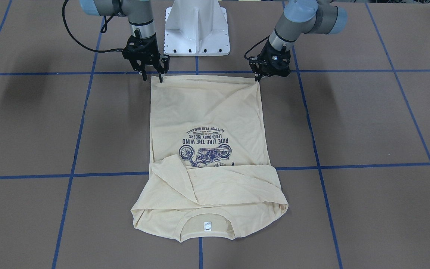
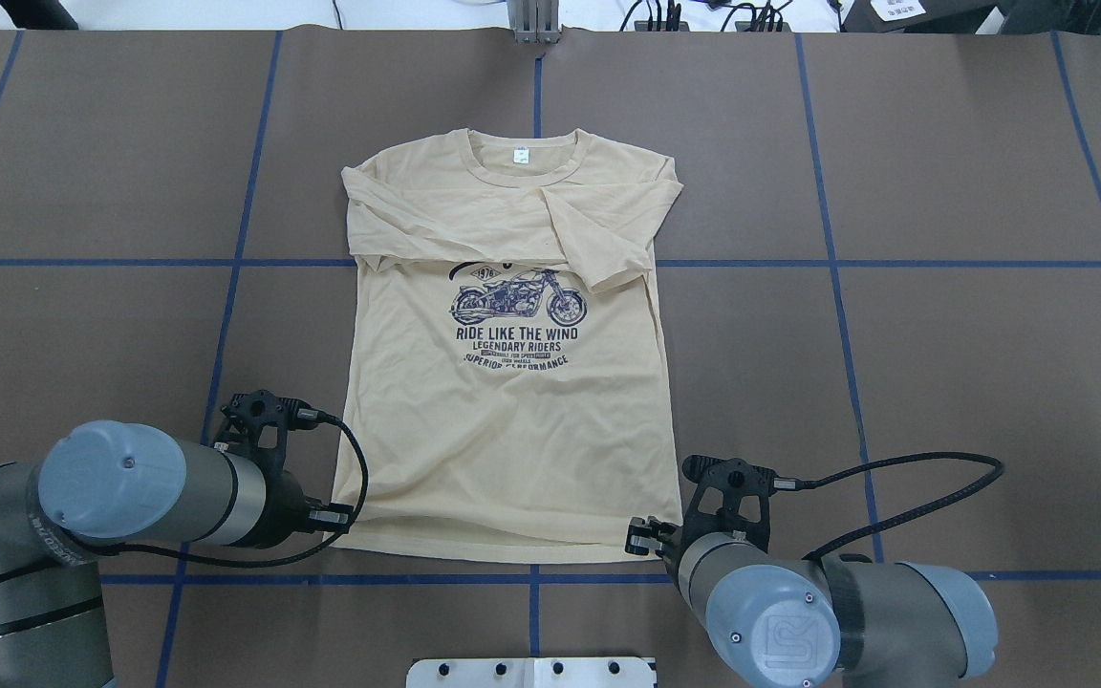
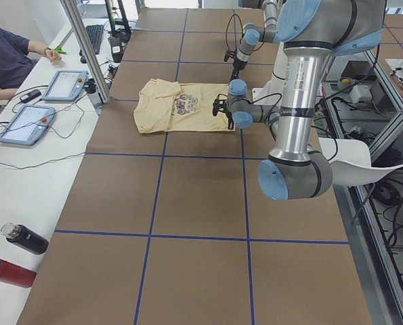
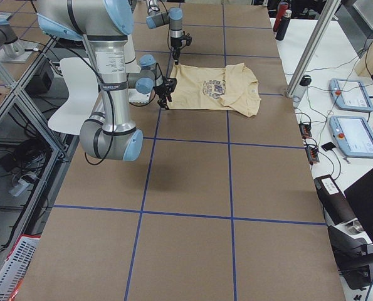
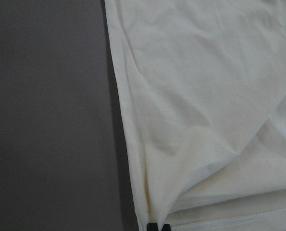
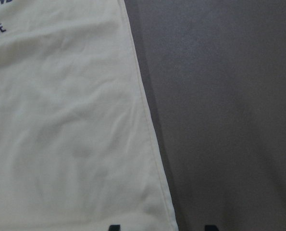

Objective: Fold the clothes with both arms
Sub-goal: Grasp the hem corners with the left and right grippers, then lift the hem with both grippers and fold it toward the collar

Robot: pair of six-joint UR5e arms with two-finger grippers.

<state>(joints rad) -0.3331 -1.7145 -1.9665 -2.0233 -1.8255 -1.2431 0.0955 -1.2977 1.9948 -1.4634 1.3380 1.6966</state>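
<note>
Gripper check from my station: the left gripper (image 1: 258,77) is pinched onto one near hem corner, and the right gripper (image 1: 152,76) has its fingers spread astride the other. On the table (image 2: 895,363) I see the T-shirt (image 2: 512,430) flat, print up, sleeves (image 2: 598,239) folded across the chest, neck label (image 2: 520,157) farthest from the robot.

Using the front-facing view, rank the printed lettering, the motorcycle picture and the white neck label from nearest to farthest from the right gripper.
From the right gripper, at the T-shirt hem corner:
1. Printed lettering, mid-shirt, nearest.
2. Motorcycle picture, just beyond the lettering, toward the collar.
3. White neck label, inside the collar at the shirt's far end, farthest.
</note>
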